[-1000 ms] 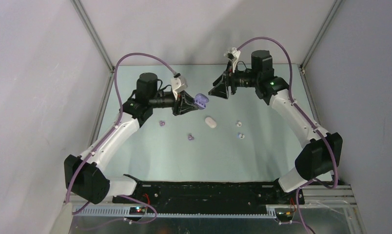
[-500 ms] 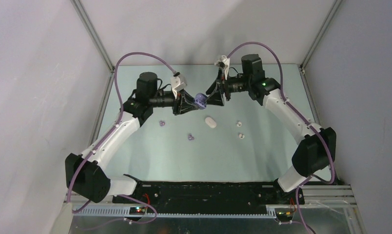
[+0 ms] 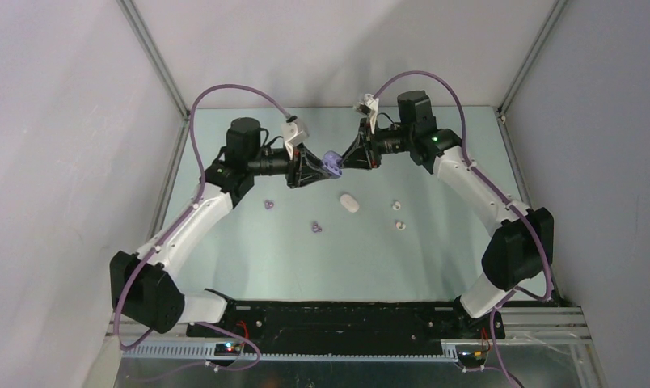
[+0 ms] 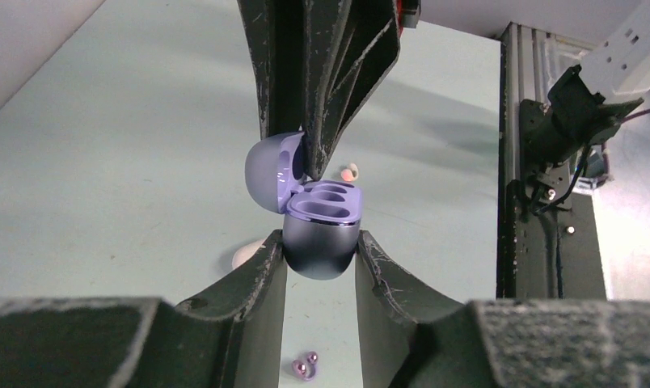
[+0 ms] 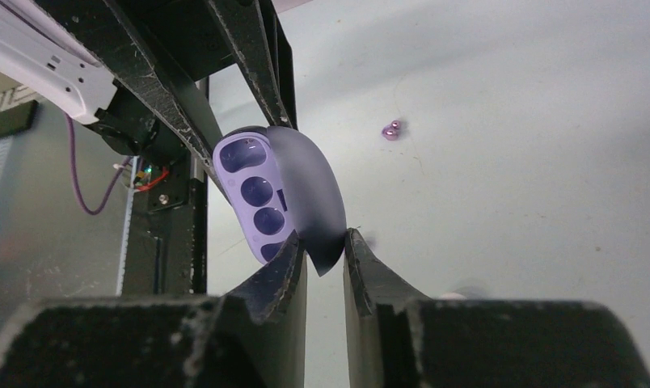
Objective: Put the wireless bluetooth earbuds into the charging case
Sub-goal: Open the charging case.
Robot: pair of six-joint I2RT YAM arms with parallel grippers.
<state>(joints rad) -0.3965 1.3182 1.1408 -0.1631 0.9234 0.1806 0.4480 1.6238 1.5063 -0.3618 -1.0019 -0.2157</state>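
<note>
The top camera looks down from above and behind both arms onto the whole table (image 3: 435,259). Each wrist camera sits close behind its own fingers, facing the opposite arm. All three views share the open lilac case (image 4: 322,252), at the fingertips of the left gripper (image 4: 320,241) and right gripper (image 5: 325,242).

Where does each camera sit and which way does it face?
Top external: above and behind the arm bases, looking down at the table; both arms show whole.
Left wrist: on the left arm, looking along the left gripper clamping the open purple case; own fingers show.
Right wrist: on the right arm, looking along the right gripper pinching the case's lid; own fingers show.
Shared: both wrist views show the case and the other gripper's fingers.
</note>
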